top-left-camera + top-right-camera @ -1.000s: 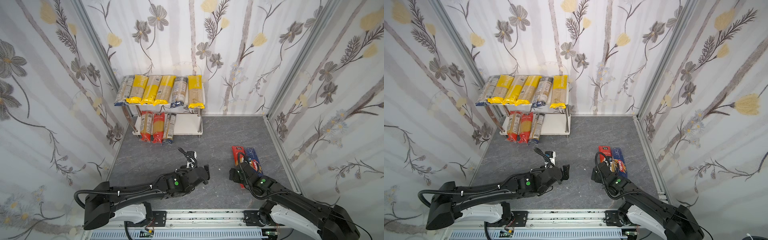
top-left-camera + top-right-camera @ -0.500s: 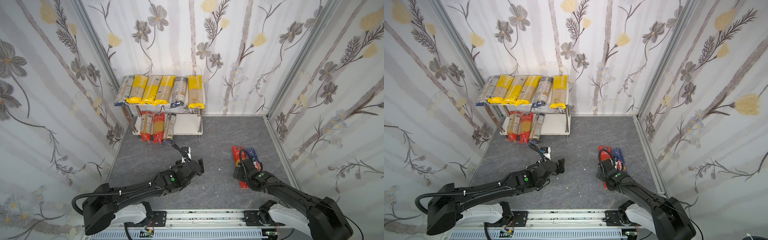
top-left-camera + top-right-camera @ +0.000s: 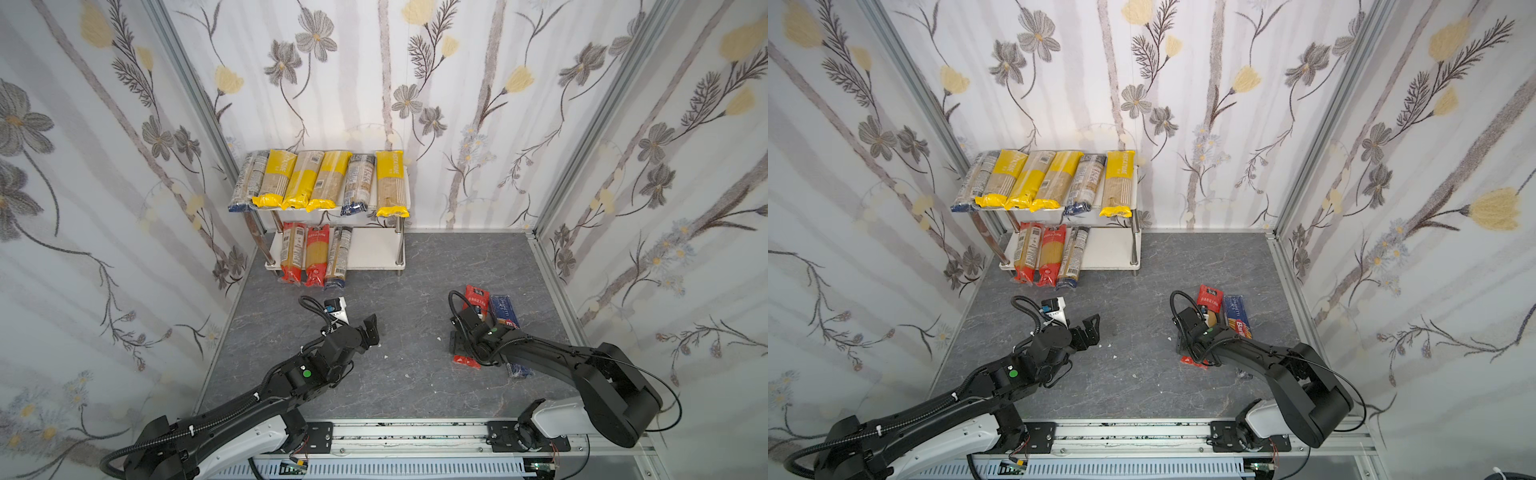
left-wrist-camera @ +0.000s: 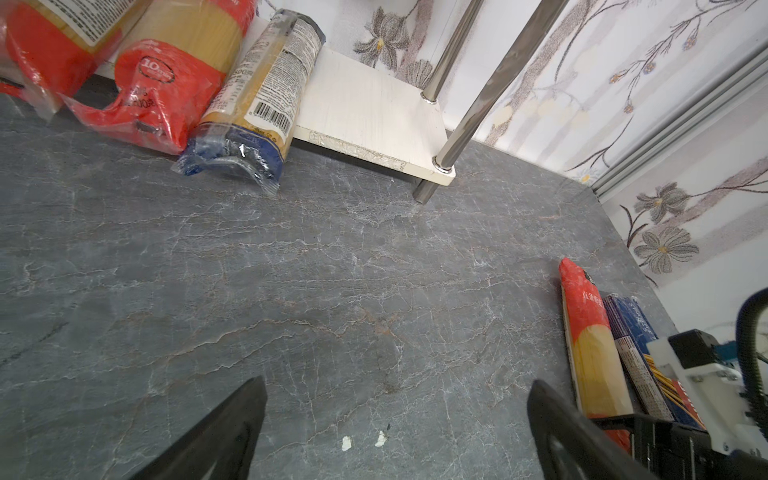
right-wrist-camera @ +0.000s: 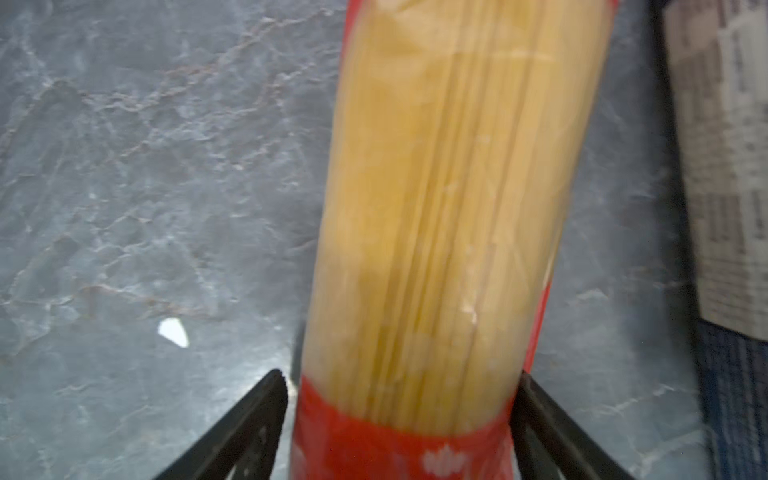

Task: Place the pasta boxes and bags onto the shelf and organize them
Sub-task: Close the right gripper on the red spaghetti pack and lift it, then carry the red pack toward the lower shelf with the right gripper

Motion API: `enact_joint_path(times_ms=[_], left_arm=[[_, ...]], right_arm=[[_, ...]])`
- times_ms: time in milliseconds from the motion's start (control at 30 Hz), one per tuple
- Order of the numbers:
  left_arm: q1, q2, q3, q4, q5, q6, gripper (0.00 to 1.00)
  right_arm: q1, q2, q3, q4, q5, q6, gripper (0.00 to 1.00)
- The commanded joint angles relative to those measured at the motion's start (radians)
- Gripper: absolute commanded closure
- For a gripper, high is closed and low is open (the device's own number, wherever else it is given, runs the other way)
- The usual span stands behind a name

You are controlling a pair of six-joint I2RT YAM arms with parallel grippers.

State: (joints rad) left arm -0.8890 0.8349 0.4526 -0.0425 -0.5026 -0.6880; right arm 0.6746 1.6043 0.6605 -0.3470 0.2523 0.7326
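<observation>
Left tool [image 3: 371, 329] fully open, empty, over table [image 3: 407, 299], right tool [image 5: 399, 375] jaws flanking red-ended spaghetti bag [image 5: 436, 187] lying on table beside blue Barilla pack [image 3: 1236, 318], grip unconfirmed, 9 packs [image 3: 314, 253] on shelf [image 3: 374, 247]

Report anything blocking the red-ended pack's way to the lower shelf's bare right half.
Nothing visible: bare floor lies between the red-ended pack and the lower board; the left pincer hangs aside.
</observation>
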Motion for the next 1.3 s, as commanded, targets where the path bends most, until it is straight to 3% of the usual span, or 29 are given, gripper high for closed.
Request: enact_joint_path(times_ms=[0,233,367,433,767,1100,1267], left_arm=[[0.01,-0.046,-0.026,0.021,0.031,-0.011,0.0],[0.018,-0.17,-0.066,0.014,0.038,-0.012,0.0],[0.025,-0.191,-0.068,0.003,0.055,-0.026,0.0],[0.027,-0.185,-0.062,-0.005,0.063,-0.035,0.0],[0.028,-0.178,-0.042,-0.017,0.081,-0.058,0.0],[0.029,-0.102,0.015,-0.023,0.056,-0.045,0.0],[0.033,-0.102,0.031,-0.032,0.025,0.0,0.0]], right_arm=[[0.04,0.077,0.072,0.024,-0.047,-0.01,0.29],[0.128,0.148,0.16,0.008,-0.019,-0.01,0.26],[0.195,0.123,0.167,-0.024,0.034,0.008,0.04],[0.204,0.104,0.154,-0.024,0.045,0.017,0.0],[0.203,0.094,0.063,0.023,0.088,0.049,0.0],[0.18,0.231,0.157,0.084,0.072,0.007,0.01],[0.172,0.257,0.113,0.129,0.001,0.006,0.12]])
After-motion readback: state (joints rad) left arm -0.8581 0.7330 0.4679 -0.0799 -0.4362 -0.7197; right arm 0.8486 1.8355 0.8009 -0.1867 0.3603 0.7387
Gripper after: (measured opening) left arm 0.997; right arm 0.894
